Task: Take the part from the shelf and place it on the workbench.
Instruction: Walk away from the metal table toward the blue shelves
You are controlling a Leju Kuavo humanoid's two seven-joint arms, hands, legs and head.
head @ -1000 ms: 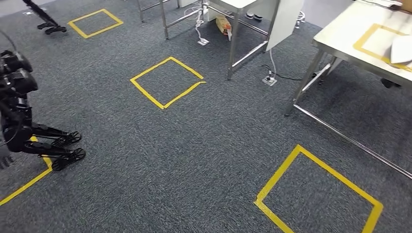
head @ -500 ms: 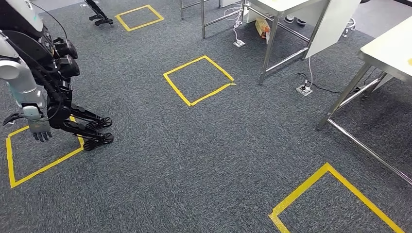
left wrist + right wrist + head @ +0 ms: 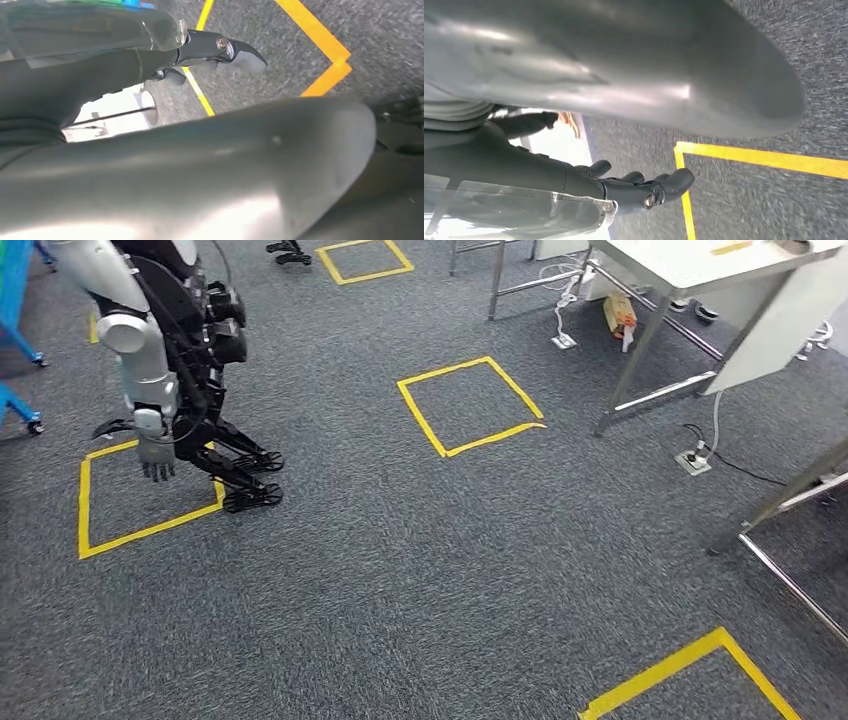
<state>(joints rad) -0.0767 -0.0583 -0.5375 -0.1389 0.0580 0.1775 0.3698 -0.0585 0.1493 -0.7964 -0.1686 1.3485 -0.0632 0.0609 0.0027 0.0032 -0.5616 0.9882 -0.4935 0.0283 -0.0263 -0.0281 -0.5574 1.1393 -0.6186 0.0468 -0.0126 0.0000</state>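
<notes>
Below the left hand, whose empty fingers are hanging apart, one yellow tape square is lying on the carpet. Three more are lying farther out. Beside one, the right hand is hanging empty, fingers loosely apart.

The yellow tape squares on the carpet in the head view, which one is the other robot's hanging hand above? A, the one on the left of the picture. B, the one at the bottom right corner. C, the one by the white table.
A: the other robot's right hand hangs empty over the left yellow tape square, beside the robot's dark feet.
</notes>
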